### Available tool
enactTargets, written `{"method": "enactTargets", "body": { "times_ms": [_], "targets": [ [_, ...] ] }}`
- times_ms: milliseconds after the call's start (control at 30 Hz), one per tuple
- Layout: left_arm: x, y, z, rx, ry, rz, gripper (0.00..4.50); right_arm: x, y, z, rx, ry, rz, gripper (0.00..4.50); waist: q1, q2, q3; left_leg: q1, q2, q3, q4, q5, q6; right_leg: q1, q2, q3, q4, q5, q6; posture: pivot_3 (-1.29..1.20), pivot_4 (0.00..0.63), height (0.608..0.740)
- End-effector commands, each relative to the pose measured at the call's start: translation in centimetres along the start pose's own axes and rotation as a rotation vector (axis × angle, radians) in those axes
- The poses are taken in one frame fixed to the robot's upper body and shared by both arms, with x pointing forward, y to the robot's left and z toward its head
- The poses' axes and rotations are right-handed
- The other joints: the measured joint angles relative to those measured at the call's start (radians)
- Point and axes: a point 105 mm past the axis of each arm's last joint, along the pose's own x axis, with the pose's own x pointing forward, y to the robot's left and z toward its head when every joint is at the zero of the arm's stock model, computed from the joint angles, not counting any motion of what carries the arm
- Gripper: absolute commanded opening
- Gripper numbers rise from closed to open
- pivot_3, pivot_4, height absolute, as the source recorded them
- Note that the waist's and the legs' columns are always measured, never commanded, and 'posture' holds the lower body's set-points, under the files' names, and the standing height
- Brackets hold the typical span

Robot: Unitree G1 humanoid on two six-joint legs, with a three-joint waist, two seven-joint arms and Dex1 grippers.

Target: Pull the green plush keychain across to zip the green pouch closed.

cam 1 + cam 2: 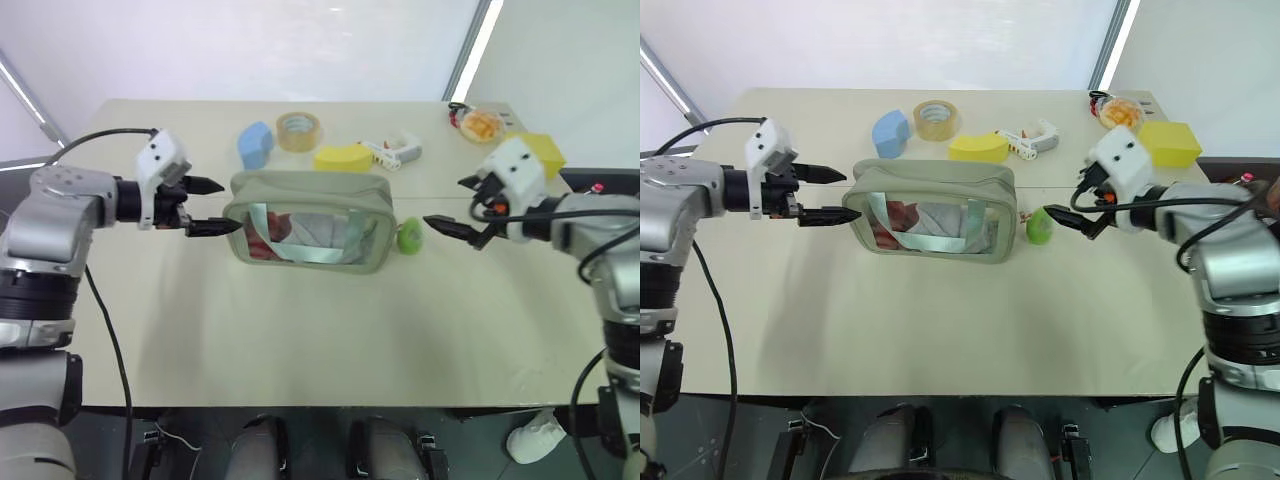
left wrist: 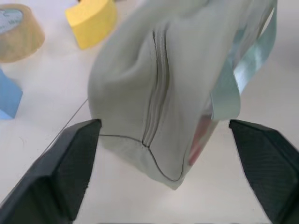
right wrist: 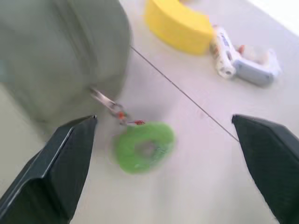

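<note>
On the worktop (image 1: 300,340), mid-width, the green pouch (image 1: 310,225) sat upright with its clear window facing the near edge, red and pale-blue contents showing through. In the left wrist view the zipper (image 2: 156,88) ran closed along the pouch top as far as could be seen. The green plush keychain (image 1: 410,236) lay flat on the worktop just beside the pouch's right end, tied to it by a short metal link (image 3: 112,106).

Left claw (image 1: 215,206) sat at the pouch's left end, fingers apart, one tip at or just off the fabric; contact couldn't be told. It held nothing. Right claw (image 1: 452,207) hung to the right of the keychain, fingers apart, empty, clear of the charm.

Far side of the pouch, left to right: blue block (image 1: 255,144), tape roll (image 1: 299,131), yellow sponge (image 1: 343,157), small white gun-shaped tool (image 1: 392,151). Far right corner: an orange-and-white item (image 1: 481,124), too small to identify, and a yellow block (image 1: 541,151) near the right arm.
</note>
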Motion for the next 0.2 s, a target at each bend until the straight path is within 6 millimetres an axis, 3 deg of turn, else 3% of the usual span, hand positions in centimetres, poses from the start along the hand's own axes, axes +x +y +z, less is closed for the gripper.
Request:
{"method": "enactTargets", "body": {
  "times_ms": [33, 200],
  "targets": [
    [-2.2, 0.7, 1.2, -0.006, -0.045, 0.057, 4.42, -1.4, 2.8, 3.4, -0.02, -0.097, 0.119, 4.5, 0.0, 0.0, 0.0, 0.0, 0.0, 0.0, 0.0, 0.0, 0.0, 0.0, 0.0, 0.0, 0.0, 0.0, 0.0, 0.0, 0.15, 0.74],
    [-2.6, 0.1, 1.6, -0.036, -0.073, 0.039, 4.42, -0.9, 4.3, 3.6, -0.011, -0.096, 0.138, 4.5, 0.007, 0.0, 0.0, 0.0, 0.0, -0.001, 0.0, -0.001, 0.001, 0.001, -0.001, 0.0, 0.0, 0.0, 0.0, 0.0, 0.15, 0.74]
  ]
}}
